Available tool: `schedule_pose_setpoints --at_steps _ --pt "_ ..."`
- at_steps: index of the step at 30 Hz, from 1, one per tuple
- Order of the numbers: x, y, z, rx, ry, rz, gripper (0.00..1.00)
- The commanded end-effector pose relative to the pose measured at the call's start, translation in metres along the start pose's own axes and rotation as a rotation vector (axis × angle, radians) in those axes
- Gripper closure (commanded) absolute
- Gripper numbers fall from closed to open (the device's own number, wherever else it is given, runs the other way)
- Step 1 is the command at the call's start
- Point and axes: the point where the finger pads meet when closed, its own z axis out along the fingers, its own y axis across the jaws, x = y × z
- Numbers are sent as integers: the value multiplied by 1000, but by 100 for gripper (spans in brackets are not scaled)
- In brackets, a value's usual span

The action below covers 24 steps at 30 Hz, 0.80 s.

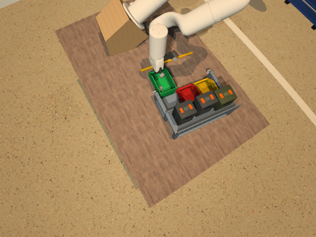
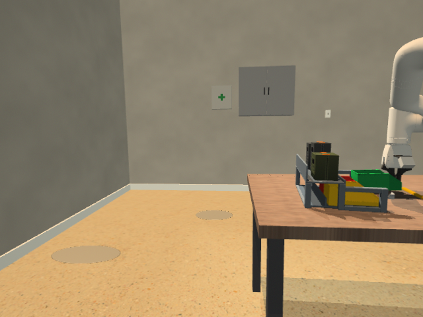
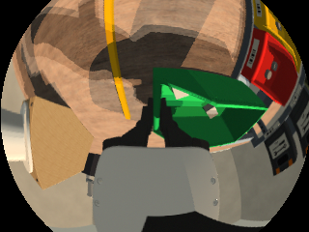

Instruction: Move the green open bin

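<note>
My gripper (image 1: 159, 70) (image 2: 397, 174) (image 3: 156, 104) is shut on the front lip of the green bin (image 1: 167, 82) (image 2: 370, 177) (image 3: 193, 130). The bin hangs roughly level above the table top, open side up, with its rear end near the shelf's front in the top view. Two small parts (image 1: 162, 75) (image 3: 210, 110) lie in it. The red bin (image 1: 188, 93) (image 3: 275, 68) and the yellow bin (image 1: 205, 86) (image 2: 361, 196) sit side by side in the grey shelf (image 2: 341, 196), open fronts out. The green bin's underside is hidden in the top view.
A hammer with a yellow handle (image 1: 184, 55) (image 2: 411, 192) (image 3: 116, 72) lies on the table just beyond the bin's front. Dark cases (image 1: 184, 112) and an olive case (image 1: 225, 98) (image 2: 324, 167) stand on the shelf's upper level. A wooden block (image 1: 122, 38) (image 3: 60, 140) stands near the arm's base.
</note>
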Motion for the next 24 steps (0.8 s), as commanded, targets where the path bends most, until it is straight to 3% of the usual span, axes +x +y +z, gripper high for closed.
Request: schedule_pose_setpoints --at_steps 1,24 --pt "0 0 5 -1 0 0 100" --pt "0 0 13 -1 0 0 100"
